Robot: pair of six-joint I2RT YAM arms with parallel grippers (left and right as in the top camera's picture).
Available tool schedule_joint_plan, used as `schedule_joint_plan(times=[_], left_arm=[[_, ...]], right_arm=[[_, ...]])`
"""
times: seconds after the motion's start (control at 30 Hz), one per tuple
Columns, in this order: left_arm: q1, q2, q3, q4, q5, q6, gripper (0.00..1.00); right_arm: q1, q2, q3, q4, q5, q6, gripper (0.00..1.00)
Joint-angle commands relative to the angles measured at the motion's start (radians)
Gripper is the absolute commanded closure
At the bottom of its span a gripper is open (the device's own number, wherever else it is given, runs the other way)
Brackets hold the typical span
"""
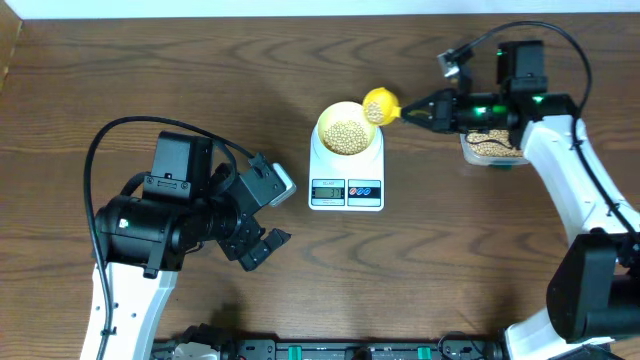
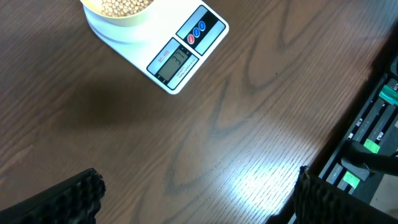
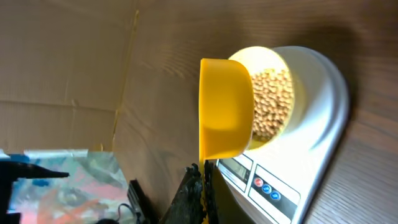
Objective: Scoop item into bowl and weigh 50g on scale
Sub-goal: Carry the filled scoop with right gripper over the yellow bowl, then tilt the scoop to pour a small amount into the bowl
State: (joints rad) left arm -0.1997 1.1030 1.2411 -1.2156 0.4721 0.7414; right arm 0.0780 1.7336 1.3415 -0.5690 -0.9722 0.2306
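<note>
The pale-yellow bowl (image 1: 347, 129) sits on the white scale (image 1: 346, 176) and holds many tan beans (image 1: 347, 135). My right gripper (image 1: 415, 111) is shut on the handle of a bright-yellow scoop (image 1: 381, 105), which is held roughly level, with beans in it, over the bowl's right rim. In the right wrist view the scoop (image 3: 225, 118) is seen against the bowl (image 3: 268, 99), with the fingers (image 3: 203, 186) closed on its handle. My left gripper (image 1: 262, 222) is open and empty over bare table left of the scale; its wrist view shows the scale (image 2: 180, 53) and bowl (image 2: 121, 11) far off.
A clear plastic tub (image 1: 492, 146) with more beans stands to the right of the scale, under my right arm. The scale's display (image 1: 329, 191) and buttons (image 1: 363, 190) face the table's front edge. Equipment lines the front edge (image 1: 330, 350).
</note>
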Motion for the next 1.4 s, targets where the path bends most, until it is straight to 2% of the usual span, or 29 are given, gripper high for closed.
schedule_joint_plan(times=[0.0, 0.13, 0.27, 0.53, 0.83, 1.37], left_arm=[[0.004, -0.006, 0.019, -0.003, 0.002, 0.018, 0.01], [0.004, -0.006, 0.019, -0.003, 0.002, 0.018, 0.01], [0.004, -0.006, 0.019, -0.003, 0.002, 0.018, 0.01], [0.004, -0.006, 0.019, -0.003, 0.002, 0.018, 0.01], [0.004, -0.006, 0.019, -0.003, 0.002, 0.018, 0.01], [0.004, -0.006, 0.019, -0.003, 0.002, 0.018, 0.01]], right_arm=[[0.069, 0.004, 0.005, 0.058, 0.097, 0.024, 0.99], [0.118, -0.011, 0.009, 0.092, 0.227, 0.000, 0.99], [0.190, -0.057, 0.017, 0.082, 0.455, -0.095, 0.99], [0.314, -0.124, 0.018, 0.051, 0.774, -0.328, 0.99], [0.363, -0.125, 0.018, -0.003, 0.817, -0.455, 0.99], [0.371, -0.165, 0.019, 0.002, 0.817, -0.493, 0.99]])
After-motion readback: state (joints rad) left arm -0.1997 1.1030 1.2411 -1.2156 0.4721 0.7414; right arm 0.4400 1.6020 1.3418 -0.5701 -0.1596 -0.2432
